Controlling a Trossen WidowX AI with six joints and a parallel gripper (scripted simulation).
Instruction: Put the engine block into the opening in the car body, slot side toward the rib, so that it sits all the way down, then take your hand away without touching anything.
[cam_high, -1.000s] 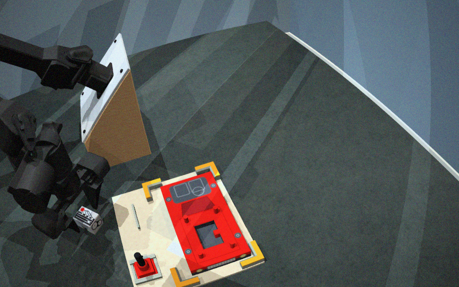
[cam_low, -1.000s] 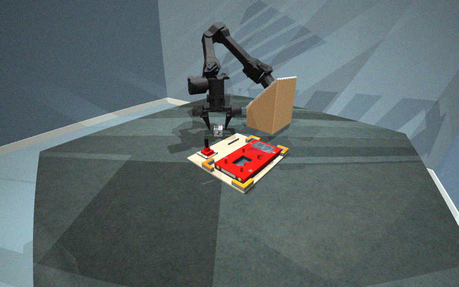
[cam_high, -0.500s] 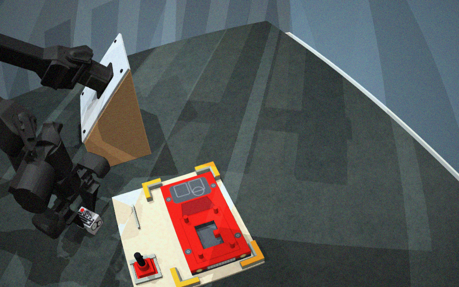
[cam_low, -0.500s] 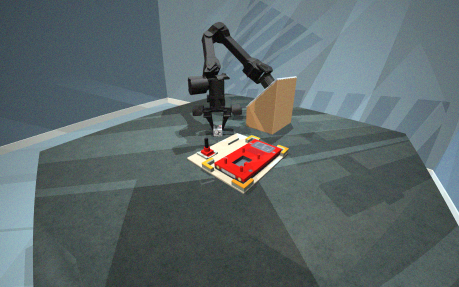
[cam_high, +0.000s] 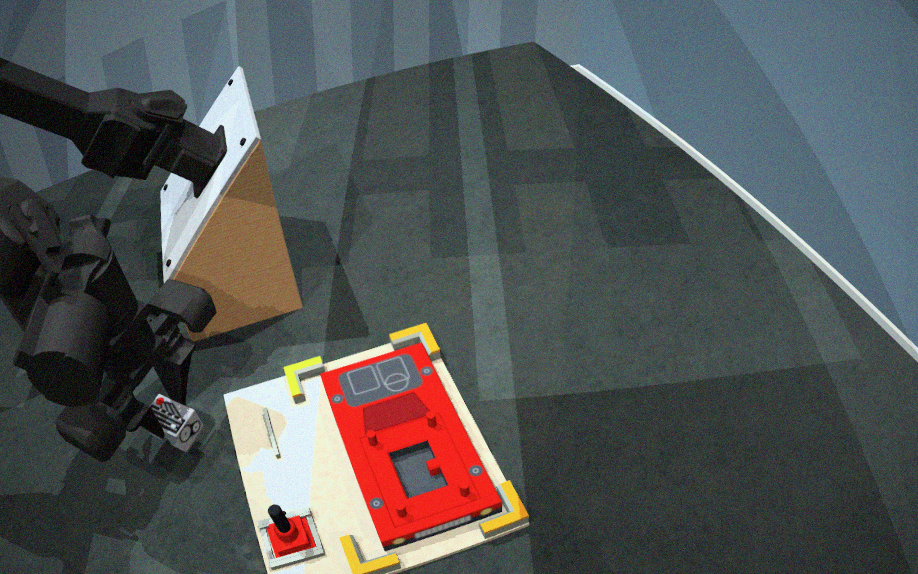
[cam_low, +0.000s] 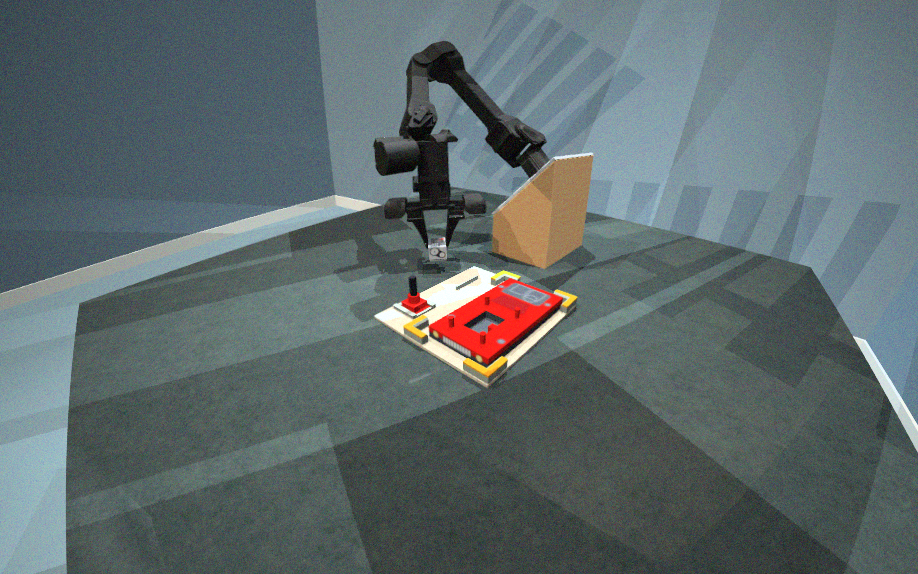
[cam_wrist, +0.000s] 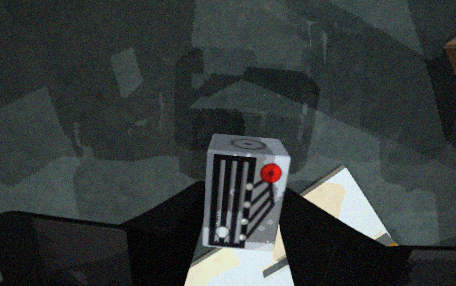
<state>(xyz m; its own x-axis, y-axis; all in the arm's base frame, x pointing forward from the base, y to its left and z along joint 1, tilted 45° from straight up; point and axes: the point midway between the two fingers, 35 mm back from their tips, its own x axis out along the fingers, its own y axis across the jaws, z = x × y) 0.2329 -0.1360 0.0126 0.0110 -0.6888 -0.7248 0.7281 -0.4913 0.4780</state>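
Note:
The engine block (cam_high: 176, 421) (cam_low: 436, 251) (cam_wrist: 245, 192) is a small grey box with black stripes and a red dot on top. My gripper (cam_high: 162, 419) (cam_low: 437, 245) (cam_wrist: 242, 192) is shut on it, one dark finger on each side, low over the floor just left of the cream board (cam_high: 338, 487) (cam_low: 433, 294). The red car body (cam_high: 412, 439) (cam_low: 504, 314) lies on the board between yellow corner brackets. Its rectangular opening (cam_high: 416, 470) (cam_low: 485, 322) with a rib at one side is empty.
A red base with a black peg (cam_high: 287, 531) (cam_low: 412, 297) stands on the board's near left corner. A thin grey bar (cam_high: 272, 433) lies on the board. A tan wedge with a white plate (cam_high: 226, 236) (cam_low: 541, 209) stands behind, holding the arm's base.

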